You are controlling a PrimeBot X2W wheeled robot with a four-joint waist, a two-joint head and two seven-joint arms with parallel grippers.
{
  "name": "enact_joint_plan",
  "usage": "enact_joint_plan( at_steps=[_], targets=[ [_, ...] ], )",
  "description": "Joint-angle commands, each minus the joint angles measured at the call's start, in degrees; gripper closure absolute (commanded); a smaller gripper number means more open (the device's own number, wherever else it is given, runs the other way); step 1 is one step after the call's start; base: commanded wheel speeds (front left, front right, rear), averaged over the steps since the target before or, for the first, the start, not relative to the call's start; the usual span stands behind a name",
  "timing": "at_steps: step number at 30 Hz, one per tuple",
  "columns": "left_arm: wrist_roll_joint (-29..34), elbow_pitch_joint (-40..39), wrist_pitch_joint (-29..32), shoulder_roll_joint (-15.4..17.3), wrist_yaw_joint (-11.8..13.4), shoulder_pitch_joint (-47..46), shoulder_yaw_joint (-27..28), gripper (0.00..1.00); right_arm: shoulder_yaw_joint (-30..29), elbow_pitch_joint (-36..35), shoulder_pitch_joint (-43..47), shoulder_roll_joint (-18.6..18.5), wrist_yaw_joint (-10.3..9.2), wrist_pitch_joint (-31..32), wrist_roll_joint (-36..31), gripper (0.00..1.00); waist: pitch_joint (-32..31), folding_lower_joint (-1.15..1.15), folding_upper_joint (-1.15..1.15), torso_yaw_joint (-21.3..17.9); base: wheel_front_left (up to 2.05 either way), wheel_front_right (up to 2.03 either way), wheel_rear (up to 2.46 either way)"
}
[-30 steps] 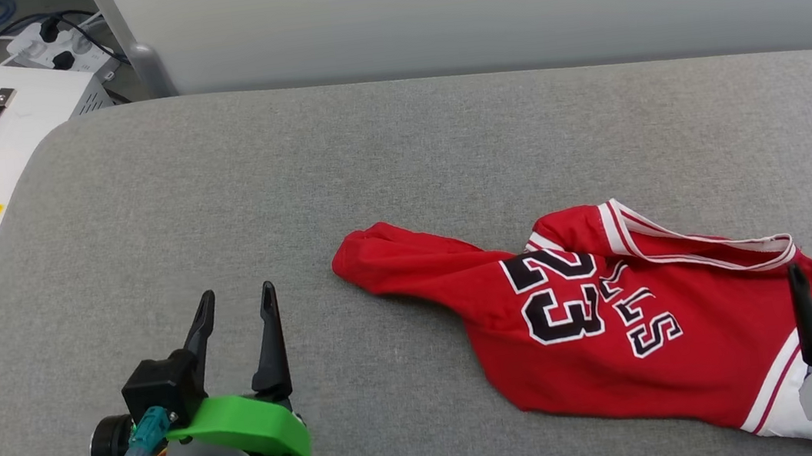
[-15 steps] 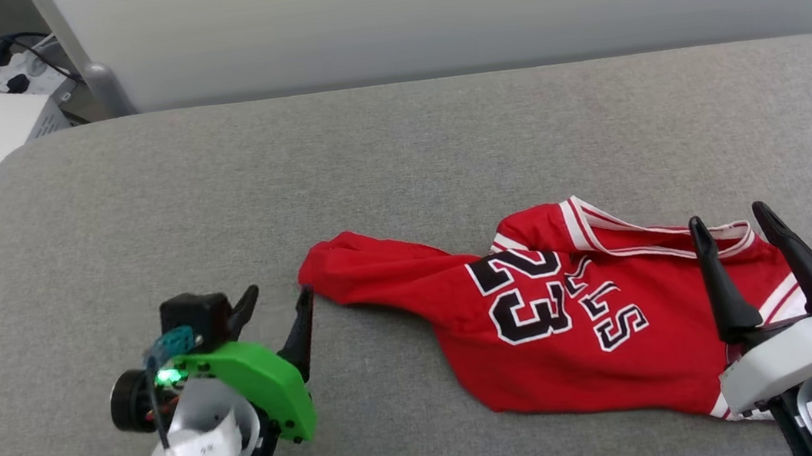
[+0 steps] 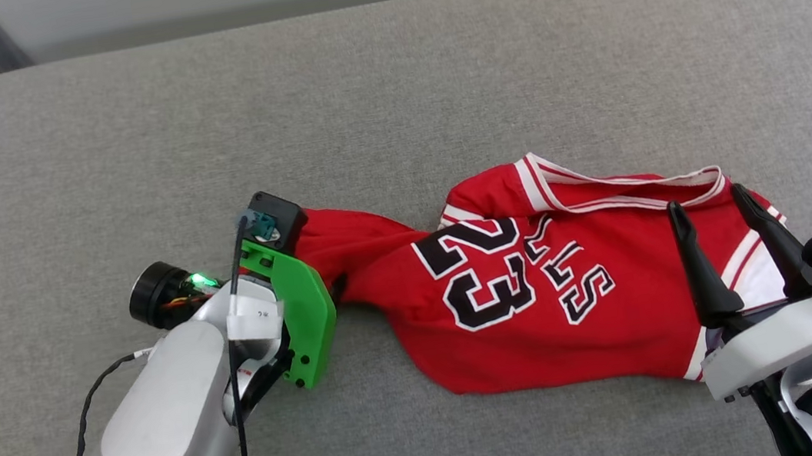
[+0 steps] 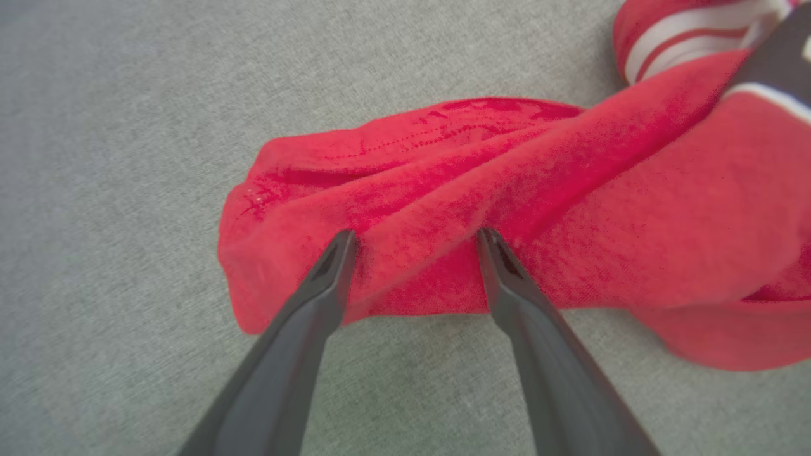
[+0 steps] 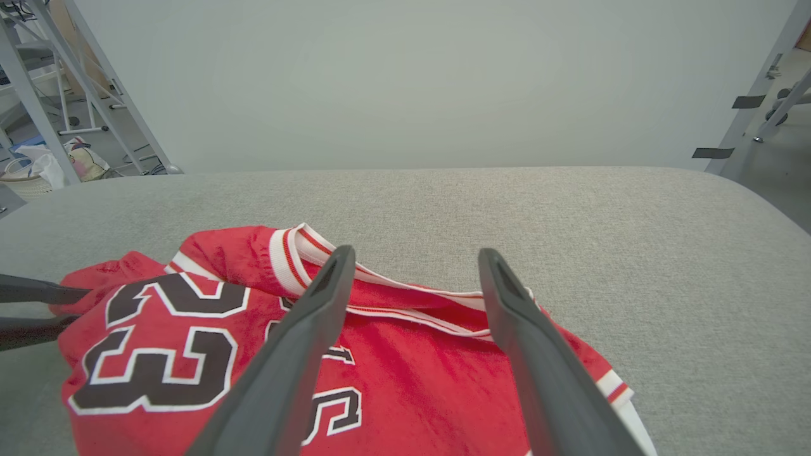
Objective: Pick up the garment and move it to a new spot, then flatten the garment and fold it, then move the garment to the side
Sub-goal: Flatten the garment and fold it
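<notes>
- Hidden under the green bracket [image 3: 304, 314] in the head view: fingers of the left gripper [image 4: 415, 237].
- Cut off by the left wrist view's right edge: most of the garment [image 4: 507, 190].
- Covered by the right gripper [image 3: 705, 197]: the garment's lower right corner.
- Lost in folds: start of the lettering [image 3: 576, 288].

The garment [image 3: 606, 343], a red jersey shirt, lies crumpled and unfolded on a grey padded surface [image 3: 389, 90], right of centre and on the nearer half, its long axis running left to right. The upward face bears a black, white-outlined number 23 [image 3: 477, 273] and black letters [image 3: 576, 288], both tilted. A red-and-white striped band [image 3: 625, 184] curves along the far edge, a white panel [image 3: 741, 260] with a red stripe shows at the right end, and the left end narrows to a bunched, plain red fold [image 3: 353, 238].
</notes>
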Motion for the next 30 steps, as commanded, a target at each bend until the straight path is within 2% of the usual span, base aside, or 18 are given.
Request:
enact_joint_plan(
  at_steps=[1, 4, 7, 8, 9, 10, 11, 13, 16, 19, 22, 26, 27, 30],
  targets=[
    [-1.64, 1.12, 1.60, 1.21, -0.14, -1.94, -2.19, 0.00, -0.04, 0.39, -1.22, 0.20, 0.02, -0.66, 0.69, 0.00, 3.51, 0.00, 0.00, -2.73, 0.00, 0.00, 0.00],
    [-4.13, 4.08, 5.75, 2.80, -0.15, -3.91, -6.30, 0.00, 0.08, 1.04, -1.86, 0.27, 0.02, -1.10, 1.48, 0.00, 4.35, 0.00, 0.00, -3.24, 0.00, 0.00, 0.00],
    [-7.63, 7.02, 10.36, 3.03, -0.15, -4.78, -9.58, 0.00, 0.28, 1.76, -2.20, 0.34, 0.02, -1.36, 2.18, 0.00, 4.68, 0.00, 0.00, -3.50, 0.00, 0.00, 0.00],
    [-8.83, 7.74, 11.70, 2.84, -0.15, -4.78, -10.17, 0.05, 0.29, 1.91, -2.27, 0.35, 0.02, -1.43, 2.30, 0.00, 4.71, 0.00, 0.00, -3.52, 0.00, 0.00, 0.00],
    [-9.88, 8.40, 13.18, 2.79, -0.15, -4.82, -11.16, 0.51, 0.24, 2.07, -2.34, 0.38, 0.02, -1.56, 2.65, 0.00, 4.72, 0.00, 0.00, -3.54, 0.00, 0.00, 0.00],
    [-10.88, 8.77, 13.95, 2.72, -0.15, -4.76, -11.70, 0.72, 0.23, 2.19, -2.39, 0.40, 0.02, -1.62, 2.90, 0.00, 4.72, 0.00, 0.00, -3.55, 0.00, 0.00, 0.00],
    [-11.84, 9.08, 14.30, 2.69, -0.16, -4.72, -12.17, 1.00, 0.20, 2.36, -2.44, 0.41, 0.02, -1.66, 3.04, 0.00, 4.64, 0.00, 0.00, -3.52, 0.00, 0.00, 0.00],
    [-12.23, 8.97, 13.21, 2.91, -0.16, -4.98, -13.01, 1.00, -0.14, 2.56, -2.36, 0.44, 0.02, -1.79, 3.13, 0.00, 4.33, 0.00, 0.00, -3.17, 0.00, 0.00, 0.00],
    [-10.59, 8.31, 8.14, 3.83, -0.01, -5.42, -12.75, 1.00, -0.95, 2.92, -1.89, 0.50, 0.02, -1.69, 3.11, 0.00, 3.15, 0.00, 0.00, -2.21, 0.00, 0.00, 0.00],
    [-8.54, 6.32, 2.88, 5.09, 1.37, -5.42, -11.85, 1.00, -1.75, 3.00, -1.44, 0.53, 0.02, -1.64, 3.19, 0.00, 1.82, 0.00, 0.00, -0.94, 0.00, 0.00, 0.00],
    [-6.53, 2.31, -1.82, 6.92, 4.01, -4.68, -10.49, 1.00, -2.67, 2.83, -0.89, 0.57, 0.02, -1.48, 3.15, 0.00, 0.34, 0.00, 0.00, 0.72, 0.00, 0.00, 0.00],
    [-5.57, -4.84, -4.86, 9.83, 8.00, -1.48, -8.49, 1.00, -3.61, 2.56, -0.12, 0.60, 0.02, -1.03, 3.10, 0.00, -1.43, 0.00, 0.00, 2.95, 0.00, 0.00, 0.00],
    [-5.63, -8.88, -5.32, 11.35, 10.11, 1.21, -7.64, 1.00, -3.85, 2.45, 0.23, 0.62, 0.02, -0.81, 3.05, 0.00, -2.26, 0.00, 0.00, 3.88, 0.00, 0.00, 0.00],
    [-6.11, -14.89, -5.54, 13.61, 13.95, 6.38, -6.22, 1.00, -4.01, 2.29, 0.64, 0.63, 0.02, -0.55, 3.02, 0.00, -3.15, 0.00, 0.00, 4.95, 0.00, 0.00, 0.00]
  ],
)
